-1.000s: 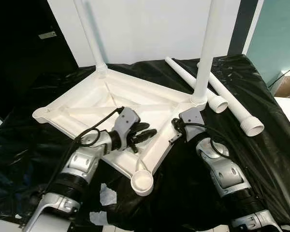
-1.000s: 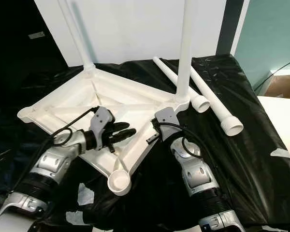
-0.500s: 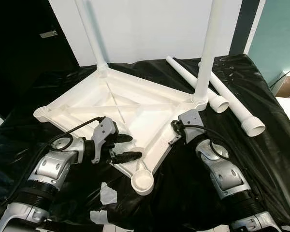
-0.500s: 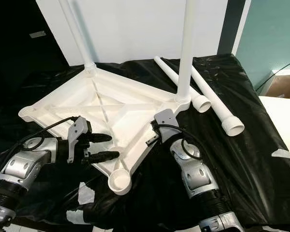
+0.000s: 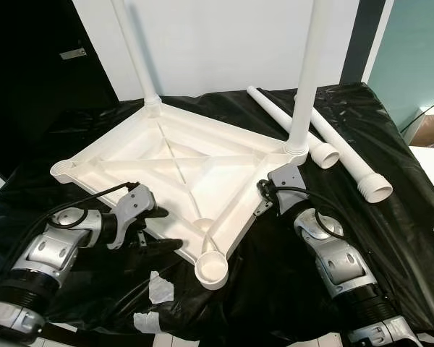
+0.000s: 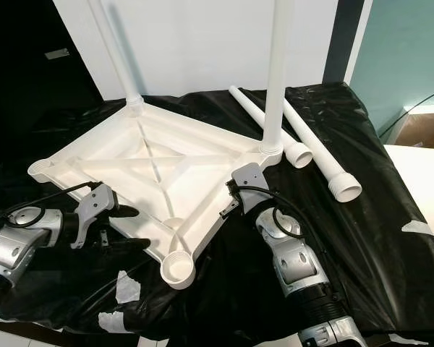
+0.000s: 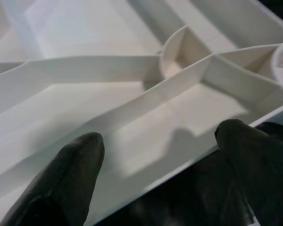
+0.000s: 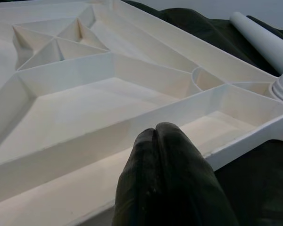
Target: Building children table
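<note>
An inverted white tabletop [image 5: 181,166] lies on a worktop [image 5: 390,238] covered in black sheeting, ribbed underside up. Two white legs stand upright in its corner sockets: one at the far corner [image 5: 134,50], one at the right corner [image 5: 307,72]. The near corner socket [image 5: 211,271] is open. Two loose legs [image 5: 333,144] lie side by side on the sheeting to the right, just beside the fitted right leg. The left gripper [image 5: 155,230] sits at the tabletop's near-left edge, jaws spread wide, one finger [image 7: 70,183] over the rim and the other over the sheeting, holding nothing. The right gripper [image 8: 167,165] has its jaws closed together, empty, at the tabletop's near-right edge, near the right leg's base.
</note>
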{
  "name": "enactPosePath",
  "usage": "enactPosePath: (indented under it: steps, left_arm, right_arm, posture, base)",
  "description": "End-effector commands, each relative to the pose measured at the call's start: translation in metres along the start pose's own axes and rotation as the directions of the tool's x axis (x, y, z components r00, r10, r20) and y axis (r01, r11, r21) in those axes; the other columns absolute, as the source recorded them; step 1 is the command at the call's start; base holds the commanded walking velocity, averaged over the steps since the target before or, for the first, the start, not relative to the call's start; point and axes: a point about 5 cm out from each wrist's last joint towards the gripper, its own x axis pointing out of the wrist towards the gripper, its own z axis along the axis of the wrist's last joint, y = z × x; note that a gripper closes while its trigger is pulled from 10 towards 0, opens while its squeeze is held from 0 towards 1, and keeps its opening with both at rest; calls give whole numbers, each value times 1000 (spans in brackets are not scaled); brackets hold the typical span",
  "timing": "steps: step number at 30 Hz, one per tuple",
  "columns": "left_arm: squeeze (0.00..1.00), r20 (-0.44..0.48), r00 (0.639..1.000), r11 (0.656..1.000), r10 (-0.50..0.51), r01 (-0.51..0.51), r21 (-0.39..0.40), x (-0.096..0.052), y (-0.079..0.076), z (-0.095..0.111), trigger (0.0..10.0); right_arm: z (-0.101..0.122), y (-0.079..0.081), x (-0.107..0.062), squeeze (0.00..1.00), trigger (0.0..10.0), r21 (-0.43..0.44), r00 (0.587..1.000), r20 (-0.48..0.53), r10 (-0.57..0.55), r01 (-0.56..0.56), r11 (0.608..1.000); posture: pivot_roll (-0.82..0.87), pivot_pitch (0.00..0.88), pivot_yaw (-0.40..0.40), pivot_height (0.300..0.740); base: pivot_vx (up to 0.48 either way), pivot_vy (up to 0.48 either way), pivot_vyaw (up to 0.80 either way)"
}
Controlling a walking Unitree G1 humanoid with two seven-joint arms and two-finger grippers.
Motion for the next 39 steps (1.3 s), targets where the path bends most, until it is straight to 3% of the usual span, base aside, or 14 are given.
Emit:
enactPosePath:
  steps: [1, 11, 16, 22, 23, 28, 29, 31, 32, 39]
  left_arm:
    - [0, -22, 954, 954, -298, 299, 11, -7, -14, -1, 9804]
    - [0, -5, 927, 926, -374, 374, 55, -12, -23, -5, 10000]
    - [0, -85, 913, 910, -399, 406, 85, -7, -30, -13, 10000]
    - [0, -150, 907, 900, -394, 414, 139, 14, -36, -20, 10000]
    - [0, -183, 915, 905, -360, 390, 167, 22, -35, -23, 10000]
    - [0, -218, 933, 921, -287, 331, 205, 37, -29, -25, 10000]
    - [0, -229, 930, 920, -287, 334, 203, 38, -29, -27, 7412]
    - [0, -237, 928, 920, -288, 337, 202, 39, -29, -28, 7412]
    - [0, -232, 929, 923, -288, 334, 192, 40, -29, -29, 0]
    - [0, -226, 930, 935, -289, 325, 140, 39, -28, -34, 0]
  right_arm:
    - [0, 6, 0, 0, 10000, 9, 1000, -6, 19, -19, 1000]
    - [-2, 8, -1, 0, 10000, 11, 1000, -11, 24, -23, 1000]
    - [-2, 7, 1, 0, 10000, 11, 1000, -10, 24, -24, 1000]
    - [0, 7, 3, 0, 10000, 10, 1000, -1, 27, -27, 1000]
    - [2, 7, 4, 0, 10000, 11, 1000, 4, 27, -27, 1000]
    - [2, 7, 3, 0, 10000, 11, 1000, 7, 24, -24, 1000]
    - [2, 6, 3, 0, 10000, 10, 1000, 6, 23, -23, 1000]
    - [2, 6, 3, 0, 10000, 9, 1000, 6, 23, -23, 1000]
    - [2, 6, 2, 0, 10000, 9, 1000, 5, 21, -21, 1000]
    - [1, 6, 1, 0, 10000, 10, 1000, 2, 16, -16, 1000]
  posture:
    - [-28, 0, 110, 740]
    - [-28, 0, 109, 740]
    - [-24, 0, 106, 740]
    - [-22, 0, 104, 740]
    - [-24, 0, 105, 740]
    - [-25, 0, 104, 740]
    - [-25, 0, 104, 740]
    - [-25, 0, 104, 740]
    - [-25, 0, 104, 740]
    - [-39, 0, 108, 740]
  base:
    - [0, 0, 0]
    - [0, 0, 0]
    - [0, 0, 0]
    - [0, 0, 0]
    - [0, 0, 0]
    - [0, 0, 0]
    - [0, 0, 0]
    - [0, 0, 0]
    - [0, 0, 0]
    - [0, 0, 0]
